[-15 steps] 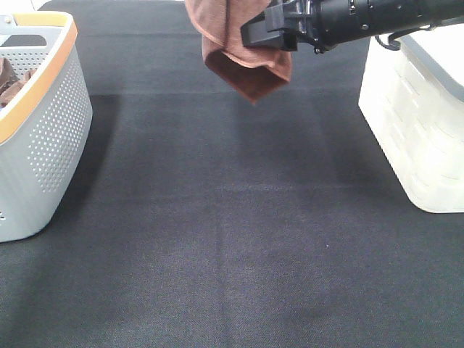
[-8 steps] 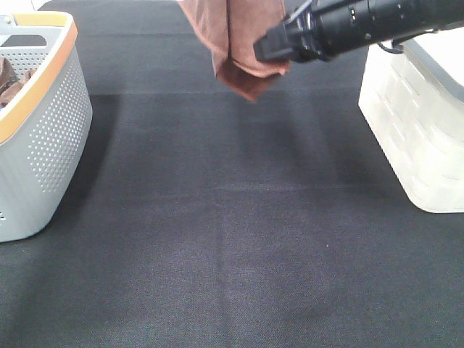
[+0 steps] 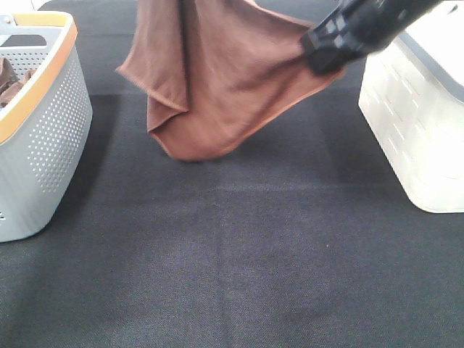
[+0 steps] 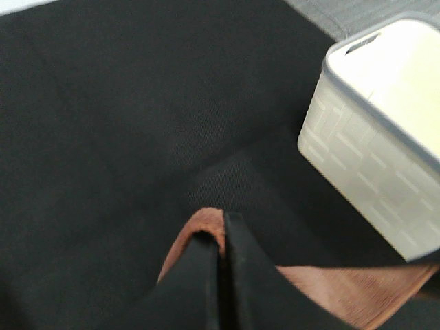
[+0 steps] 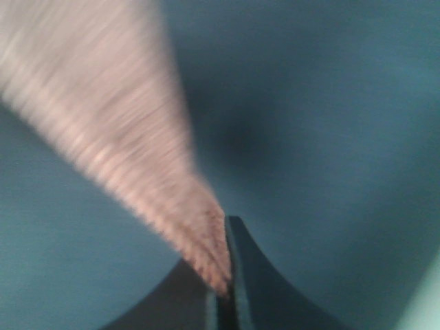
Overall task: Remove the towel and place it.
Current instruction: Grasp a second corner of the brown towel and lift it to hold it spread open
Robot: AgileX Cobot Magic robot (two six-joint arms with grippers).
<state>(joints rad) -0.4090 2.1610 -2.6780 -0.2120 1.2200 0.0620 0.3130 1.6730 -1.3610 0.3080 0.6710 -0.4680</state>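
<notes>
The towel (image 3: 217, 87) was suspended above the black mat (image 3: 232, 275), stretched between both grippers. One corner was clamped in the right gripper (image 3: 324, 49), another edge in the left gripper (image 4: 221, 237), with slack sagging between.

A robotics lab bench staged for laundry handling: a worktop (image 3: 232, 254) covered in dark cloth (matte, finely woven), a perforated grey basket (image 3: 51, 138) with an orange rim, a white plastic bin (image 3: 413, 138), and a black robot arm (image 3: 380, 14) overhead.
</notes>
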